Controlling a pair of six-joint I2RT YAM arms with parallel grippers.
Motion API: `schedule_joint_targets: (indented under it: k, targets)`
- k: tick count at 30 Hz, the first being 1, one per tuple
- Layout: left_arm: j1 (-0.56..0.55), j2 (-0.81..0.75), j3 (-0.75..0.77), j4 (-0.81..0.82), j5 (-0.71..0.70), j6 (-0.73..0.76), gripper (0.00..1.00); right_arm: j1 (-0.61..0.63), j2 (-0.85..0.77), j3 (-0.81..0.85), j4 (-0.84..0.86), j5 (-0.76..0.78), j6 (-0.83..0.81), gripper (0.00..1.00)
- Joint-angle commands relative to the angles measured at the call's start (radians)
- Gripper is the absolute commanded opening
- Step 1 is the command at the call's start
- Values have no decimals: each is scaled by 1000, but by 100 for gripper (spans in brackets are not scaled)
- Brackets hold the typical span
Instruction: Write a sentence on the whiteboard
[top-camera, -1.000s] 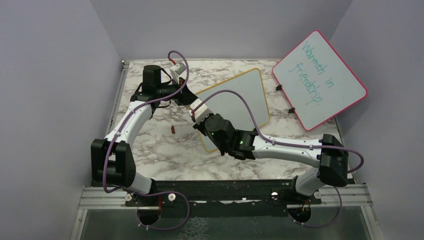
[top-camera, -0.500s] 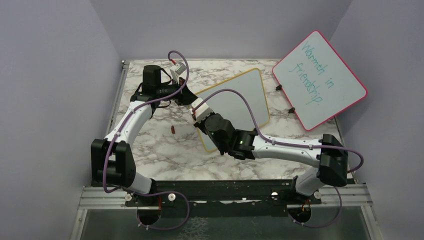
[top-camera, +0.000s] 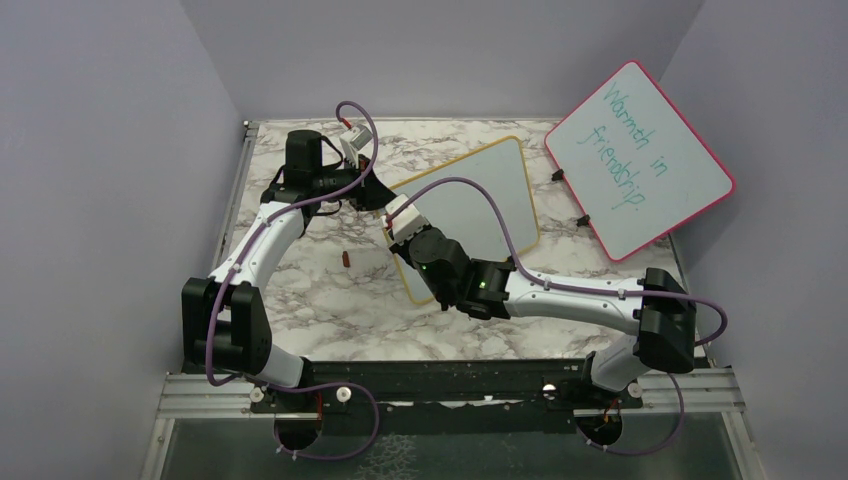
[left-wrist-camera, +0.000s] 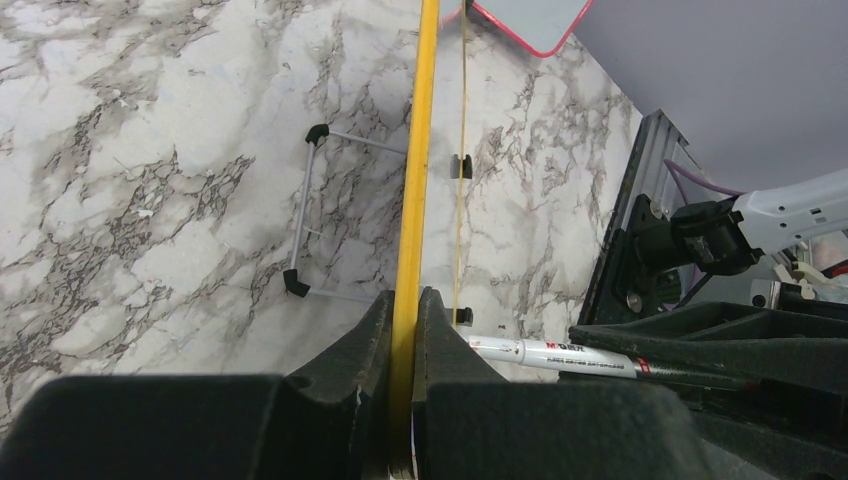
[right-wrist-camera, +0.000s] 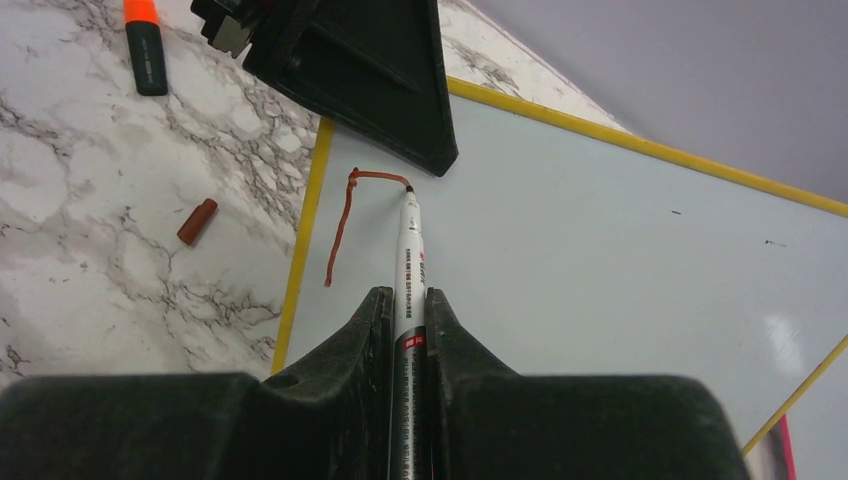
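The right hand (right-wrist-camera: 405, 330) holds a marker (right-wrist-camera: 408, 262), its tip on the whiteboard (right-wrist-camera: 600, 250) by a red line (right-wrist-camera: 342, 225). The left hand (left-wrist-camera: 405, 330) pinches the board's yellow edge.

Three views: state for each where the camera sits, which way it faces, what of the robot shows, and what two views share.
Top external: above and behind the bases, looking down at the table; both arms show.
Left wrist: behind the left gripper, looking along the whiteboard edge it clamps.
Right wrist: behind the right gripper, facing the board face; it holds the marker, tip at a red stroke.
Shared: both wrist views show marker and yellow frame.
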Motion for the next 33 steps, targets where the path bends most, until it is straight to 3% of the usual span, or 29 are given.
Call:
schedule_joint_targets:
  k: [1, 33]
  targets:
    - [-3, 38, -14, -55, -151, 90, 0, 2, -19, -9, -34, 37, 34, 1]
    - [3, 44, -11, -55, -148, 87, 0, 2, -35, -15, -189, -72, 128, 1]
